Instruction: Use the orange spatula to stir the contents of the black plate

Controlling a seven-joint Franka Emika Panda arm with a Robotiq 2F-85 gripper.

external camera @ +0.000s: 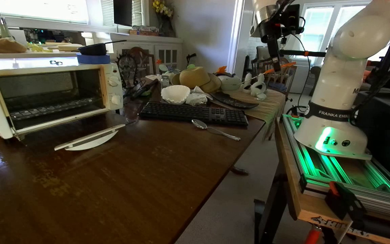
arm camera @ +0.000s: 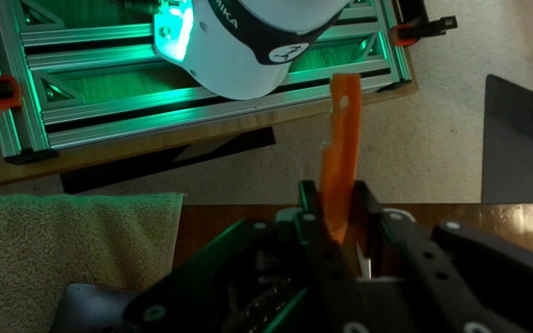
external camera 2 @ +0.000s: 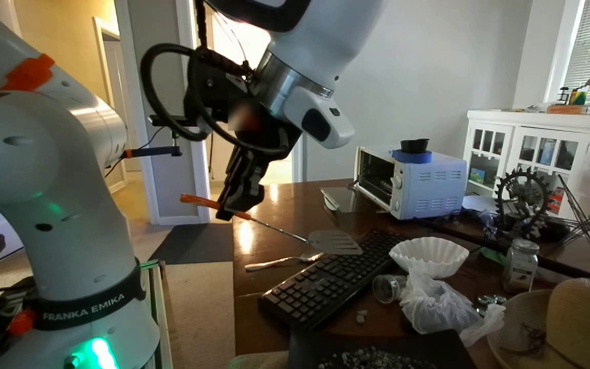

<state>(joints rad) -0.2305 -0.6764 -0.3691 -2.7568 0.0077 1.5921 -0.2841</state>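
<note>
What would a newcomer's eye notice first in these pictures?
The orange spatula would probably catch the eye first, held in midair by the gripper. Next may come the green light, glowing on the robot's base. The white oven stands on the brown table.

The table [external camera: 113, 189] carries an oven [external camera 2: 430, 184], well back from the robot-side edge. A keyboard [external camera: 193, 113] has one end near that edge, a spoon [external camera: 201, 125] just beside it, handle toward the edge. Across the keyboard from the spoon are a bowl [external camera 2: 430, 261], a bag [external camera 2: 430, 302] and a jar [external camera 2: 520, 265]. A towel [arm camera: 77, 240] laps over the robot-side edge, partly under a plate [external camera 2: 311, 347].
</note>
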